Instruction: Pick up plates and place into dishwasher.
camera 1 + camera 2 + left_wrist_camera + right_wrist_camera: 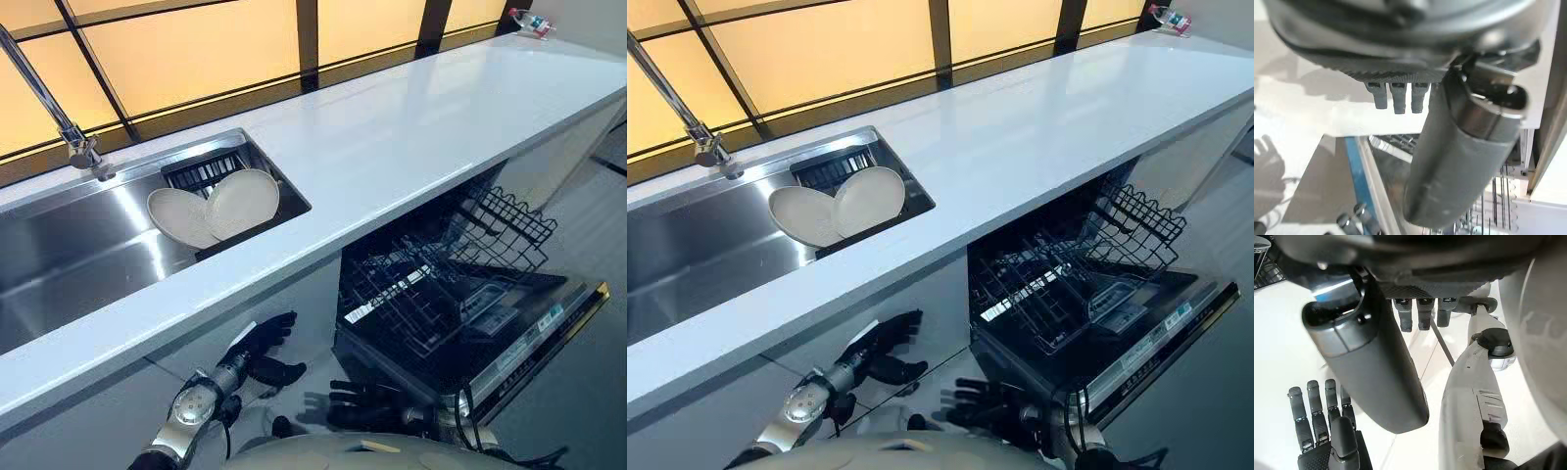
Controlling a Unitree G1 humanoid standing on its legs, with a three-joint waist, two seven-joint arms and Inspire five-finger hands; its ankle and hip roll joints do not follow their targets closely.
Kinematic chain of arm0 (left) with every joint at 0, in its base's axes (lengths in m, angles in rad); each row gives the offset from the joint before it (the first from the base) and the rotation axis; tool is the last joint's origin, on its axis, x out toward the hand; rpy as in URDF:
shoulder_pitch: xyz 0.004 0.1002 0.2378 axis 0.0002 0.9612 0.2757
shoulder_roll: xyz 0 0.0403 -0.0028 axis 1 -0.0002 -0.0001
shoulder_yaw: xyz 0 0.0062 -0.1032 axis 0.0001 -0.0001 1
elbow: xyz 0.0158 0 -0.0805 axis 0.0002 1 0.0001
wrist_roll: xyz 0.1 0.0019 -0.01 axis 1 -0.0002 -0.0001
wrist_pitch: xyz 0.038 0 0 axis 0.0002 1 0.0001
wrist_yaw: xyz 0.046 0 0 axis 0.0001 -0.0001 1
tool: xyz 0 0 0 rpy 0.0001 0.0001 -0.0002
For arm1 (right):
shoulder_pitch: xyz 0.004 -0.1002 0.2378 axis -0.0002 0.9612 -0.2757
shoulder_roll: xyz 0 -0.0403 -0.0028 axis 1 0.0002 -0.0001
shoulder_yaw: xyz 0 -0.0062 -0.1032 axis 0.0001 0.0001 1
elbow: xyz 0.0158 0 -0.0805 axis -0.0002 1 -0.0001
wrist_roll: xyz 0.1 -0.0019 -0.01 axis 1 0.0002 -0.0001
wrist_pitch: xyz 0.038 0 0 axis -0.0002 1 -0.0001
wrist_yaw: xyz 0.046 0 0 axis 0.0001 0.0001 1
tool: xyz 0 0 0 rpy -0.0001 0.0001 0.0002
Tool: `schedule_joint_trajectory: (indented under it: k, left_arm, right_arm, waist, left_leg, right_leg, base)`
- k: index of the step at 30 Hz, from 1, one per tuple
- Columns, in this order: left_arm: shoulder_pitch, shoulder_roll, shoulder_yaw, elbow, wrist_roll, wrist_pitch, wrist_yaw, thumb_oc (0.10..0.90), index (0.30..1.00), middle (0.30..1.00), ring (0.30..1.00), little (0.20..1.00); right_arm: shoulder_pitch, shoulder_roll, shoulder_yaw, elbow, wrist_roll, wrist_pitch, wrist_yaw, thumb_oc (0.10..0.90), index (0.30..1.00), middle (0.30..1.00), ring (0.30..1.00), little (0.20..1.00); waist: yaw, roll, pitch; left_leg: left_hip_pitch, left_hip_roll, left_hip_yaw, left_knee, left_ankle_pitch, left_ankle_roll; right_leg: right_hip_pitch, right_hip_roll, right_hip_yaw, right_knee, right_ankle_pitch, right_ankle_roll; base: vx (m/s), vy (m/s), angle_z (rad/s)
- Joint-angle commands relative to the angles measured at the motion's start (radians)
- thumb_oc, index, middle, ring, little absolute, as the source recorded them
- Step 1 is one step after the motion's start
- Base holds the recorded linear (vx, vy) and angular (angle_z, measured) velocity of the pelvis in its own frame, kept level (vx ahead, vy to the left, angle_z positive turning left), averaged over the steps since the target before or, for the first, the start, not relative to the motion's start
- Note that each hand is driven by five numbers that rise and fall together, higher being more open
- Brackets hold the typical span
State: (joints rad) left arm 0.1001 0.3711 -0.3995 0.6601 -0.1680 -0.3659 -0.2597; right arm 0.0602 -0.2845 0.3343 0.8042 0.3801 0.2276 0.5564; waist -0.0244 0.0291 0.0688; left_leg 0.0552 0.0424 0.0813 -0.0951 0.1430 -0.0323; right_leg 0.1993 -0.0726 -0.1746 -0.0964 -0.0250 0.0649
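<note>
Locate the long white glossy countertop (411,137) above both hands; it runs from beyond the left hand (257,354) away past the right hand (367,403). The rectangular stainless-steel sink (69,255) is set into it, up and to the left of the left hand.

The open black dishwasher (460,294) sits under the countertop, beyond and to the right of the right hand. Its dark drop-down door (534,348) lies lowered to the right of that hand. The black wire lower rack (411,294) stands pulled out just beyond the right hand's fingertips. The black wire upper rack (509,225) is farther off and higher.

Find the two cream round plates (242,201) above and beyond the left hand. They lean on edge, overlapping, in a black slatted drainer (201,174) at the sink end nearer the dishwasher. Neither hand touches them.

The chrome tap (59,117) rises behind the sink, well to the left of the left hand.

Note that both hands hang below the countertop edge, near each other. The left hand's fingers are loosely extended and hold nothing. The right hand's fingers are spread straight and empty.
</note>
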Motion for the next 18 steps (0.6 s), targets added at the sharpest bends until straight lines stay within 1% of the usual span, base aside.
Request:
schedule_joint_trajectory:
  k: [1,5,6,10,11,12,13,15,18]
  left_arm:
    - [-0.107,0.028,-0.009,-0.099,-0.041,-0.062,-0.03,0.8,0.9,0.9,0.9,0.9]
    - [-0.116,0.036,-0.031,-0.145,-0.078,-0.033,-0.163,0.8,0.9,0.9,0.9,0.9]
    - [-0.122,0.042,-0.042,-0.163,-0.077,-0.023,-0.18,0.8,0.9,0.9,0.9,0.9]
    - [-0.152,0.074,-0.069,-0.237,-0.03,0.004,-0.199,0.8,0.9,0.9,0.9,0.9]
    - [-0.168,0.094,-0.073,-0.289,-0.02,0.036,-0.225,0.8,0.9,0.9,0.9,0.9]
    - [-0.17,0.098,-0.073,-0.3,-0.018,0.042,-0.229,0.8,0.9,0.9,0.9,0.9]
    - [-0.182,0.121,-0.071,-0.356,-0.001,0.073,-0.244,0.8,0.9,0.9,0.9,0.9]
    - [-0.192,0.151,-0.07,-0.408,-0.02,0.091,-0.275,0.8,0.9,0.9,0.9,0.9]
    - [-0.223,0.204,-0.041,-0.53,-0.058,0.131,-0.313,0.8,0.9,0.9,0.9,0.9]
  right_arm:
    - [-0.054,0.022,0.039,-0.046,-0.001,0.005,0.038,0.8,0.9,0.9,0.9,0.9]
    - [-0.061,0.019,0.041,-0.042,0.001,0.016,0.046,0.8,0.9,0.9,0.9,0.9]
    - [-0.062,0.018,0.043,-0.045,0.003,0.024,0.047,0.8,0.9,0.9,0.9,0.9]
    - [-0.064,0.016,0.05,-0.054,0.004,0.042,0.044,0.8,0.9,0.9,0.9,0.9]
    - [-0.062,0.014,0.052,-0.059,0.007,0.046,0.043,0.8,0.9,0.9,0.9,0.9]
    - [-0.061,0.014,0.052,-0.059,0.007,0.048,0.043,0.8,0.9,0.9,0.9,0.9]
    - [-0.057,0.013,0.053,-0.063,0.004,0.05,0.042,0.8,0.9,0.9,0.9,0.9]
    - [-0.055,0.01,0.058,-0.068,0.001,0.053,0.041,0.8,0.9,0.9,0.9,0.9]
    - [-0.045,0.007,0.063,-0.066,0.0,0.045,0.039,0.8,0.9,0.9,0.9,0.9]
  waist:
    - [0.005,-0.026,0.044]
    - [0.003,-0.025,0.047]
    - [0.001,-0.024,0.048]
    - [-0.003,-0.02,0.048]
    - [-0.004,-0.017,0.048]
    - [-0.004,-0.017,0.048]
    - [-0.004,-0.013,0.048]
    - [-0.006,-0.011,0.046]
    - [-0.002,-0.005,0.043]
  left_leg:
    - [0.105,-0.041,-0.019,0.008,-0.163,0.009]
    - [0.107,-0.041,-0.02,0.008,-0.164,0.009]
    - [0.108,-0.042,-0.02,0.008,-0.164,0.009]
    - [0.109,-0.042,-0.02,0.008,-0.165,0.01]
    - [0.107,-0.043,-0.022,0.008,-0.164,0.01]
    - [0.107,-0.043,-0.022,0.008,-0.164,0.01]
    - [0.107,-0.043,-0.023,0.008,-0.164,0.011]
    - [0.106,-0.044,-0.025,0.008,-0.162,0.011]
    - [0.105,-0.045,-0.03,0.008,-0.163,0.012]
  right_leg:
    - [-0.039,0.0,0.0,0.011,0.051,0.024]
    - [-0.038,-0.001,0.002,0.011,0.052,0.024]
    - [-0.038,-0.001,0.002,0.011,0.053,0.025]
    - [-0.038,-0.002,0.001,0.011,0.054,0.028]
    - [-0.038,-0.003,0.0,0.011,0.054,0.029]
    - [-0.038,-0.003,0.0,0.01,0.054,0.03]
    - [-0.038,-0.004,-0.001,0.011,0.054,0.03]
    - [-0.039,-0.006,-0.001,0.01,0.054,0.032]
    - [-0.037,-0.009,-0.005,0.009,0.054,0.034]
  base:
    - [-0.11,-0.057,-0.16]
    - [0.0,0.0,0.0]
    - [0.0,0.0,0.0]
    - [0.0,0.0,0.0]
    - [0.0,0.0,0.0]
    - [0.0,0.0,0.0]
    - [0.0,0.0,0.0]
    - [0.0,0.0,0.0]
    - [0.0,0.0,0.0]
